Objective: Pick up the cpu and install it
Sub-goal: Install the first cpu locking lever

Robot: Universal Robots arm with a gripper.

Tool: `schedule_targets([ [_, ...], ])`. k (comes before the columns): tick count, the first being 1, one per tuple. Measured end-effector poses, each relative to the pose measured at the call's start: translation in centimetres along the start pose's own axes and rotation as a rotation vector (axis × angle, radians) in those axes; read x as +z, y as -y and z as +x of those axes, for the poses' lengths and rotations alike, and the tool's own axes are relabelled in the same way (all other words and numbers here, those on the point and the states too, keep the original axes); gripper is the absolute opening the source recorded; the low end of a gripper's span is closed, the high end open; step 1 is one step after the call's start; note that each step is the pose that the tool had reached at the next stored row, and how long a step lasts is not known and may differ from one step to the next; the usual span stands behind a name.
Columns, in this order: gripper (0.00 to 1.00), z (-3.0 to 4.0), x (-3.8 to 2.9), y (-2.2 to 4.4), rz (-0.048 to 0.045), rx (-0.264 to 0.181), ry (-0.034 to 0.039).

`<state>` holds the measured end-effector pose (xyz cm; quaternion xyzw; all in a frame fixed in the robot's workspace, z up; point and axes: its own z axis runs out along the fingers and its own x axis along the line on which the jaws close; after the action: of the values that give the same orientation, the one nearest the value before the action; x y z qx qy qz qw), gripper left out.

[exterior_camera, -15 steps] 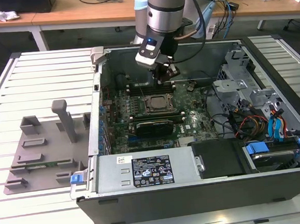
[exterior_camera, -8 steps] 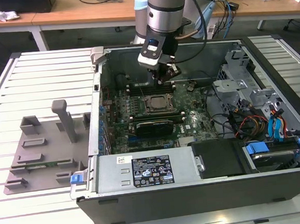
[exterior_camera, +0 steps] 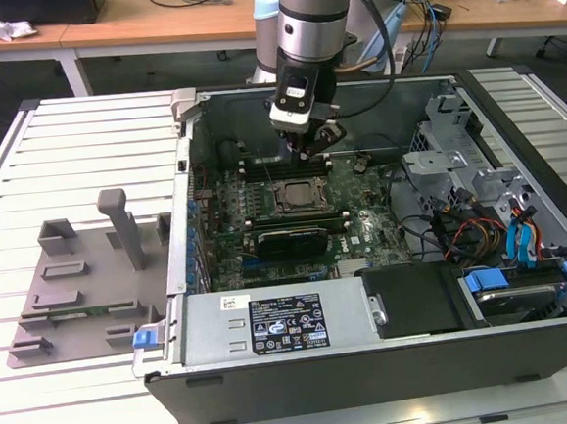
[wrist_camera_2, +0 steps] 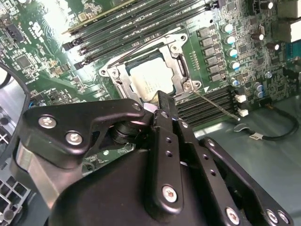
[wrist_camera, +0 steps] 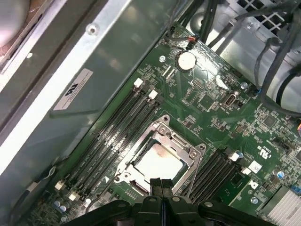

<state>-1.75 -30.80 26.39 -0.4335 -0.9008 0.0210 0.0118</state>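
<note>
The cpu [wrist_camera_2: 149,80] lies flat inside the motherboard socket [wrist_camera_2: 176,70], its pale silver top showing through the metal frame. It also shows in the first wrist view as the cpu [wrist_camera: 157,162] inside the socket [wrist_camera: 186,146]. My gripper [wrist_camera: 161,186] hangs just above the socket's edge with its two black fingers pressed together and nothing between them. In the second wrist view my gripper [wrist_camera_2: 161,100] ends over the socket's rim, beside the chip. In the exterior view my gripper [exterior_camera: 308,153] hovers a little behind the socket [exterior_camera: 300,199] in the open computer case.
Memory slots [wrist_camera: 117,127] run on both sides of the socket. The case walls [exterior_camera: 182,230] enclose the board, with cables and drive bays [exterior_camera: 480,216] on the exterior view's right. A grey fixture plate with upright posts [exterior_camera: 83,287] lies on the table on the exterior view's left.
</note>
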Motion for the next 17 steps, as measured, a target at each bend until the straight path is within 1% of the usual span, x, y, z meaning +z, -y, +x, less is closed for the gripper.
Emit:
schedule_targets([
  [4, 0.11, 0.00, 0.00, 0.00, 0.0002, -0.056, 0.0027],
  [6, 0.11, 0.00, 0.00, 0.00, 0.0004, -0.095, 0.0046],
  [8, 0.11, 0.00, 0.00, 0.00, 0.0004, -0.109, 0.0053],
  [13, 0.11, 0.00, 0.00, 0.00, 0.0006, -0.178, 0.0086],
  [17, 0.11, 0.00, 0.00, 0.00, 0.0007, -0.211, 0.0102],
])
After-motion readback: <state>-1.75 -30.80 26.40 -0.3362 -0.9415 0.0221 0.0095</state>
